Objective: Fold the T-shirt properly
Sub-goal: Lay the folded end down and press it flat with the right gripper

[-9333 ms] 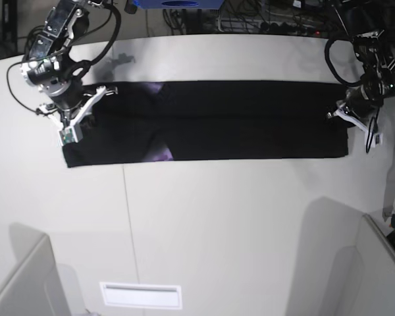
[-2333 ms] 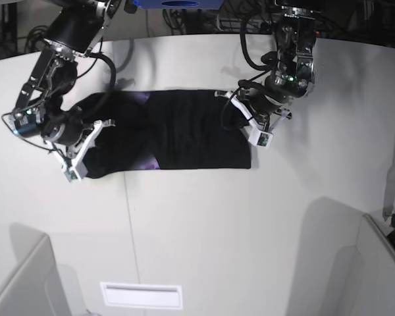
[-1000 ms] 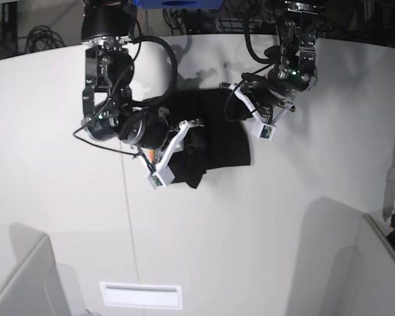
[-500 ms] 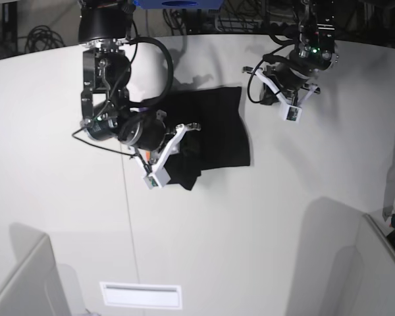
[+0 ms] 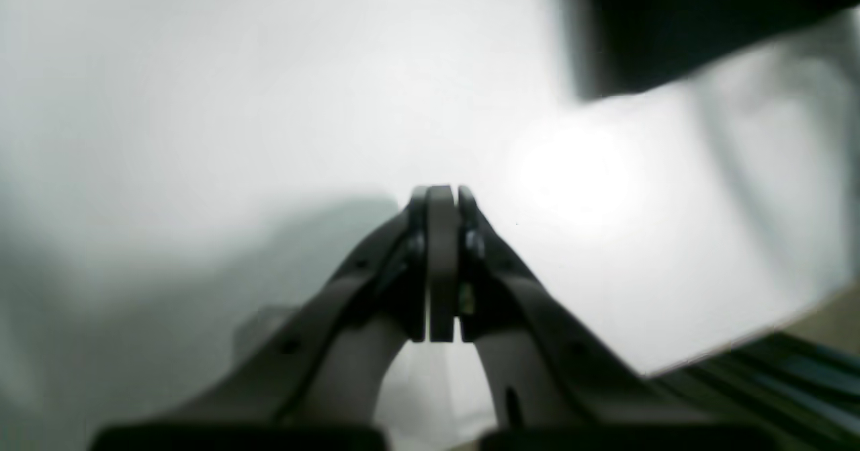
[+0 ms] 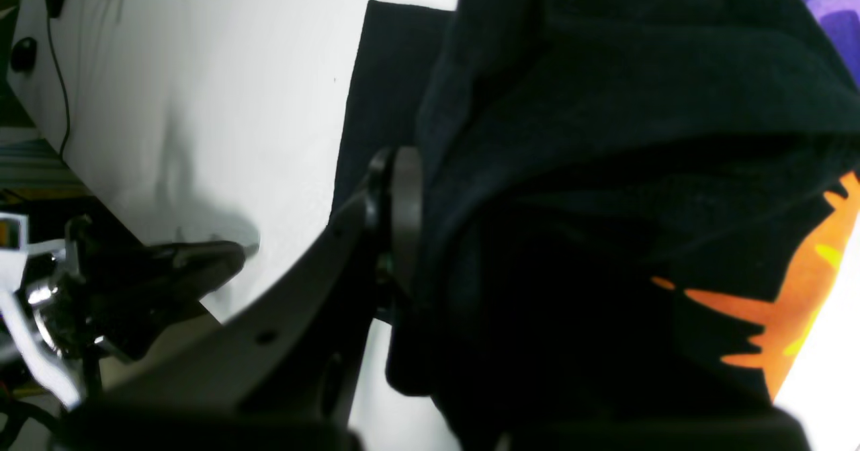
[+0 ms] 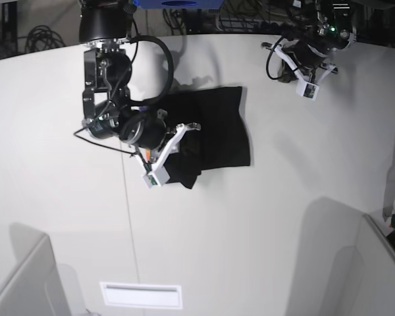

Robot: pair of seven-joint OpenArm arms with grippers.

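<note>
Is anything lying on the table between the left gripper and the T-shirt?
Nothing visible. The left gripper hangs shut and empty, with only bare table between it and the T-shirt, which the right gripper holds.

The base view looked down from high above the white table, taking in both arms and the far edge, where cables ran. The left wrist camera sat just behind the left gripper, looking along its closed jaws at blurred bare table, with a dark corner of the T-shirt at the upper right. The right wrist camera sat just behind the right gripper, so close that black cloth of the T-shirt filled most of its frame. All three views shared the table and T-shirt; the base and right wrist views showed both grippers.
</note>
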